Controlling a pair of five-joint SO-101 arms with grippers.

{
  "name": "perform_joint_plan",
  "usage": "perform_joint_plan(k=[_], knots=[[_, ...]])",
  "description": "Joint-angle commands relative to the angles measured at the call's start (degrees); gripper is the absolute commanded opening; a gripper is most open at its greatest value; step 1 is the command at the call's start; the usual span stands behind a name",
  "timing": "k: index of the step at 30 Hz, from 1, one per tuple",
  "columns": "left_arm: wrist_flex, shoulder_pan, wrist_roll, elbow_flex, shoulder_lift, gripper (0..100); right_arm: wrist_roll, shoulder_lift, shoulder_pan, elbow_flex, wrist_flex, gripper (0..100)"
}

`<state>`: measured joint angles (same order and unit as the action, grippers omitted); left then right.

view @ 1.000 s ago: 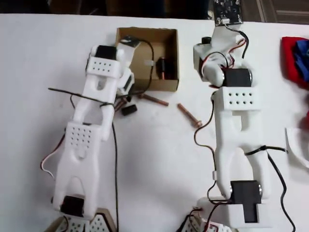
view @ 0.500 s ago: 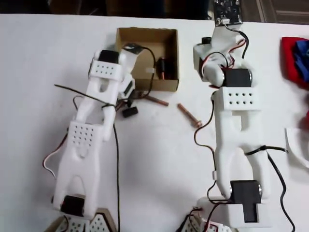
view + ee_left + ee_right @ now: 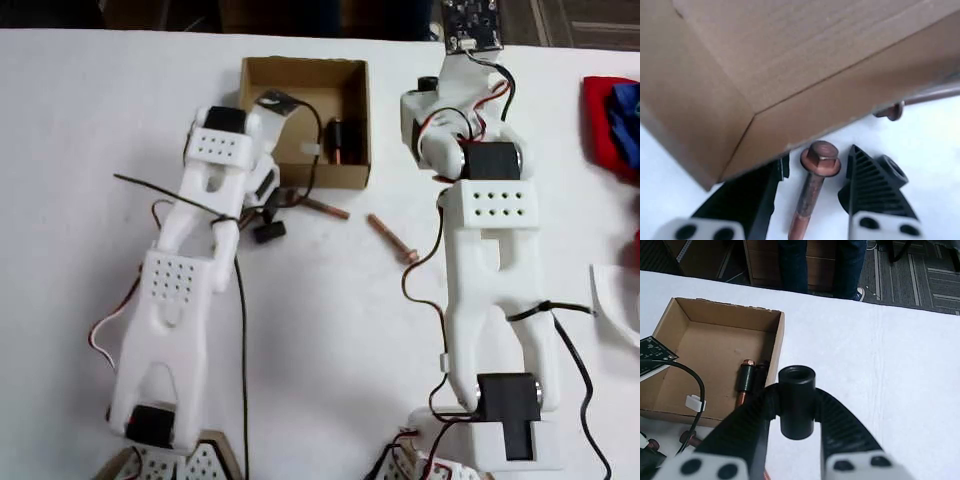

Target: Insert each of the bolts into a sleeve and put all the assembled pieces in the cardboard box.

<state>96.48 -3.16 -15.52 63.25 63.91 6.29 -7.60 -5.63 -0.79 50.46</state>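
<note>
Edged toward the box (image 3: 790,65), left claw (image 3: 818,156) gapes around a bolt (image 3: 809,197); right claw (image 3: 796,394) clamps a sleeve (image 3: 796,410).

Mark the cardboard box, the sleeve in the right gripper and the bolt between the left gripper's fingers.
cardboard box (image 3: 345,177), high view, its front wall.
sleeve (image 3: 796,405), right wrist view, side of its barrel.
bolt (image 3: 809,195), left wrist view, its shank.
</note>
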Motion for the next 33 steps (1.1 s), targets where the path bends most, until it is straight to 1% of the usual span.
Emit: perform_joint_plan(k=[1,9,10,13,14,17,27,33], knots=[[-1.67,0.09,-0.09,0.48,0.09,20,-0.35,-0.57,0.31,3.16,-0.92,2.1],[-2.11,0.18,-0.26,0.22,0.09,19,-0.35,-0.57,-0.57,2.9,-0.84,2.1],[-2.11,0.18,-0.26,0.22,0.09,16,-0.35,-0.57,-0.66,2.9,-0.84,2.1],[-2.29,0.18,-0.26,0.22,0.09,4,-0.35,-0.57,-1.1,2.9,-0.84,2.1],[-2.37,0.18,-0.26,0.22,0.09,2,-0.35,-0.57,-1.19,2.9,-0.84,2.1],[-2.37,0.18,-0.26,0.22,0.09,6,-0.35,-0.57,-1.27,2.9,-0.84,2.1],[-0.97,0.62,-0.44,0.84,-0.7,8,-0.35,-0.57,-1.1,2.9,-0.84,2.1],[2.02,0.18,-6.24,0.84,-0.7,21,-0.35,-0.57,-1.01,2.9,-0.84,2.1]])
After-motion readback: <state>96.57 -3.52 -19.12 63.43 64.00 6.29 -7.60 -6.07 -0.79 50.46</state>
